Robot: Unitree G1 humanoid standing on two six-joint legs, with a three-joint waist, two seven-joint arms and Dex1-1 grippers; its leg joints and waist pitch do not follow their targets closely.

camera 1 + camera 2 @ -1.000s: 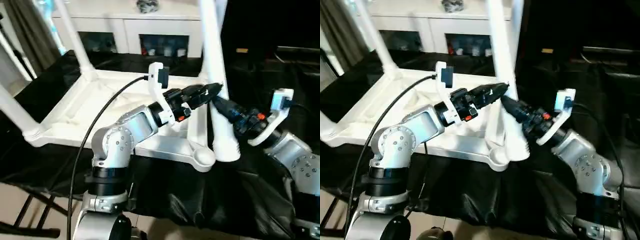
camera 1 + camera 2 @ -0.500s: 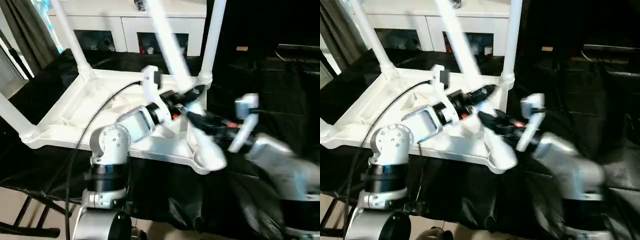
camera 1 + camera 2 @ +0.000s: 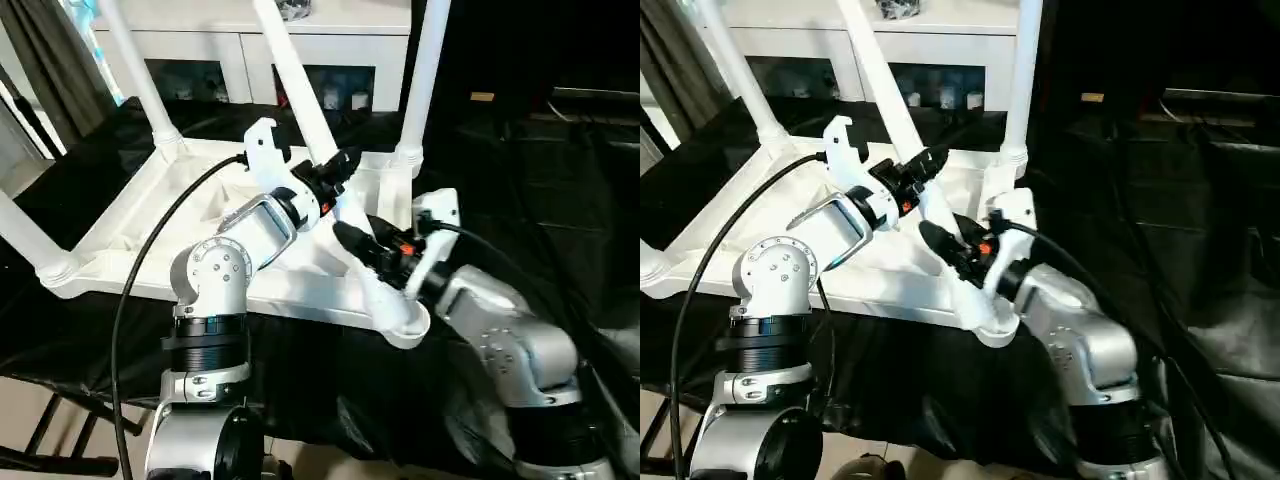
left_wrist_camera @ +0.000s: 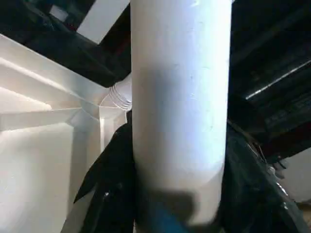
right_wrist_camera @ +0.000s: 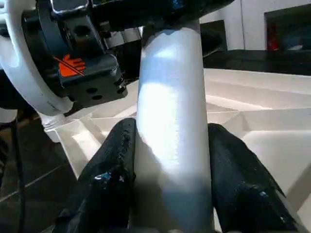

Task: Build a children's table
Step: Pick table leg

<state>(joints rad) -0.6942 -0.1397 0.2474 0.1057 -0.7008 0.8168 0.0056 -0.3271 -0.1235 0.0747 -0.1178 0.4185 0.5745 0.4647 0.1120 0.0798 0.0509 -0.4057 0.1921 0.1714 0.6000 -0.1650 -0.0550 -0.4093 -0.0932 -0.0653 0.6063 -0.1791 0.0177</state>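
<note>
From the left eye view, the upturned white tabletop (image 3: 180, 225) lies ribbed side up on a black-draped surface (image 3: 420, 400), with three legs already standing in their corner sockets. A fourth leg (image 3: 322, 150) leans steeply over the near right corner socket (image 3: 405, 322), its thick end at the socket. The left gripper (image 3: 335, 172) is clamped around this leg partway up; the right gripper (image 3: 350, 238) is clamped on it lower, nearer the socket. A white cabinet (image 3: 300, 55) with glass doors stands behind.

The right eye view shows the same arrangement, both silver forearms converging on the slanted leg.

In the left wrist view, black fingers (image 4: 109, 179) sit tight on either side of the white tube.

In the right wrist view, two black fingers (image 5: 114, 174) squeeze the leg, with the left gripper's black body just above on the same tube.
</note>
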